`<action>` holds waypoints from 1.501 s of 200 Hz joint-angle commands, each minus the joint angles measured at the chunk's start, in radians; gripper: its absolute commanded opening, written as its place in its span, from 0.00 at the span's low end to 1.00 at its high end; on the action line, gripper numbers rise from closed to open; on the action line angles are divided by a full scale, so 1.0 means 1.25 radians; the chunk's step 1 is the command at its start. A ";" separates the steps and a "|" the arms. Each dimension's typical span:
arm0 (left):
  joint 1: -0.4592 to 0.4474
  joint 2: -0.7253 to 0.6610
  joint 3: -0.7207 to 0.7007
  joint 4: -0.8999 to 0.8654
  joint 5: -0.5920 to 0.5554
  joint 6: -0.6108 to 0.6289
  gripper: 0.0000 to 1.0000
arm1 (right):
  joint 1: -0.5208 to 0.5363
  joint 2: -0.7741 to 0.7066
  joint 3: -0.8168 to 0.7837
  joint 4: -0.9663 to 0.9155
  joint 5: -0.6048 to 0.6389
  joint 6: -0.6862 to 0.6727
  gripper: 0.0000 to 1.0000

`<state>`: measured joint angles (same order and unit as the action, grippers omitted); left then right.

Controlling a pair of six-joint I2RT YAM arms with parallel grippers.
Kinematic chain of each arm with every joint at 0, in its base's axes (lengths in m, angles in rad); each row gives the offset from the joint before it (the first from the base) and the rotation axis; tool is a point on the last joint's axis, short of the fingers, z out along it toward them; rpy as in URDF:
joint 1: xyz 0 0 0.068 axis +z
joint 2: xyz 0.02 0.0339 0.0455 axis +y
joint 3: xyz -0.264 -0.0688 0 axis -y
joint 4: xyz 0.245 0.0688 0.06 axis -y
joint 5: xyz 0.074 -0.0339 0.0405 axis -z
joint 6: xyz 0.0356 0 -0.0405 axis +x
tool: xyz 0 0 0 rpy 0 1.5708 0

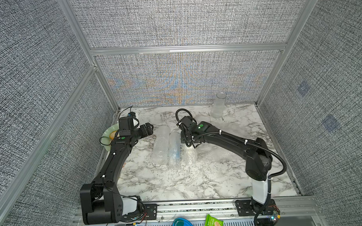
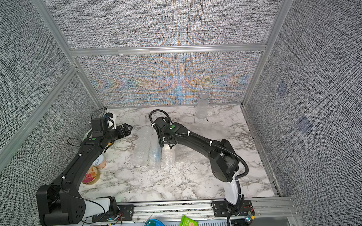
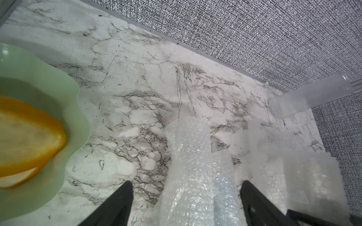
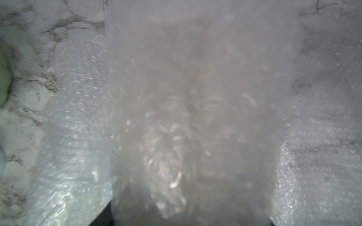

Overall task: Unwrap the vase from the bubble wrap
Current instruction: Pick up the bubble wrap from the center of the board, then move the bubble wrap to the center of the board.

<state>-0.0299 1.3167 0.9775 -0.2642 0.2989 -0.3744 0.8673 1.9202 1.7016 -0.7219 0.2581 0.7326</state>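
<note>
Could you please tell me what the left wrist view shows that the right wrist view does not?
Only the left wrist view shows the orange slice, the bare clear vase and the open left gripper. Only the right wrist view shows a blurred sheet of bubble wrap close before the lens. Both share rolled bubble wrap, the marble table and the green plate, a mere sliver in the latter.

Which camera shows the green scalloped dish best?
Left wrist view: the green dish sits close, orange fruit inside. A top view shows only its rim behind the left arm; right wrist catches a blurred green sliver.
</note>
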 commanded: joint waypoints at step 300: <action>-0.525 0.561 0.291 -0.008 -0.101 -0.206 0.68 | -0.379 -0.513 -0.658 0.211 -0.214 -0.144 0.36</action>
<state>-0.6785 1.9835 1.3449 -0.3096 0.1589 -0.6064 0.3943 1.2667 0.8753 -0.5037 0.0322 0.5652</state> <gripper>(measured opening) 0.701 0.558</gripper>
